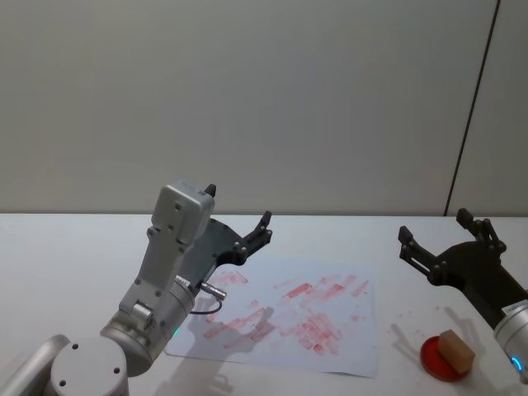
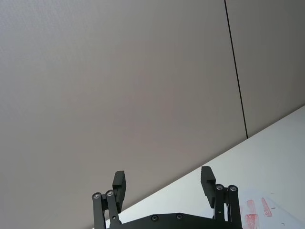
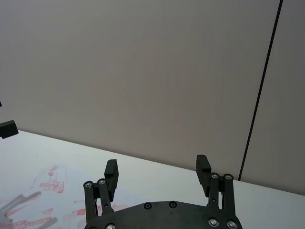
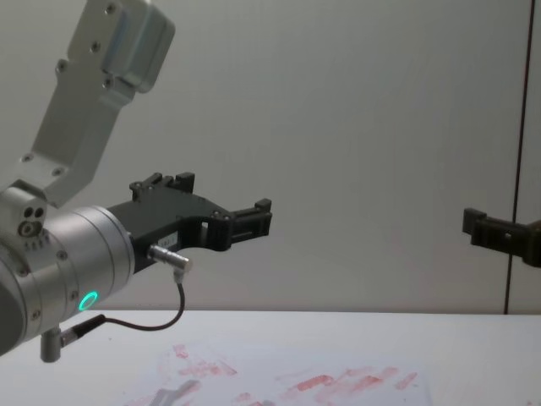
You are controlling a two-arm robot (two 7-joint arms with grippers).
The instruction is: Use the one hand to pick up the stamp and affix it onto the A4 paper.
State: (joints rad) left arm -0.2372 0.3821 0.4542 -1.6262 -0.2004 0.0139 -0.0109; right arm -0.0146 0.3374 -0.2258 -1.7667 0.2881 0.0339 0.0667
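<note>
The stamp (image 1: 455, 350), a small tan block, stands on a round red ink pad (image 1: 436, 361) at the table's near right. The A4 paper (image 1: 342, 338), white with smeared red marks, lies flat in the middle and also shows in the chest view (image 4: 296, 381). My right gripper (image 1: 435, 227) hovers open and empty above the table, just beyond the stamp and to the right of the paper; its own view shows its spread fingers (image 3: 157, 168). My left gripper (image 1: 239, 206), on the wrist with the green ring, hangs open and empty over the paper's left far corner (image 4: 215, 203).
The white table (image 1: 74, 256) runs back to a plain grey wall with a dark vertical seam (image 1: 470, 124) on the right. A thin black cable (image 4: 161, 321) loops under the left wrist. Faint red smudges (image 1: 408, 313) mark the table between paper and pad.
</note>
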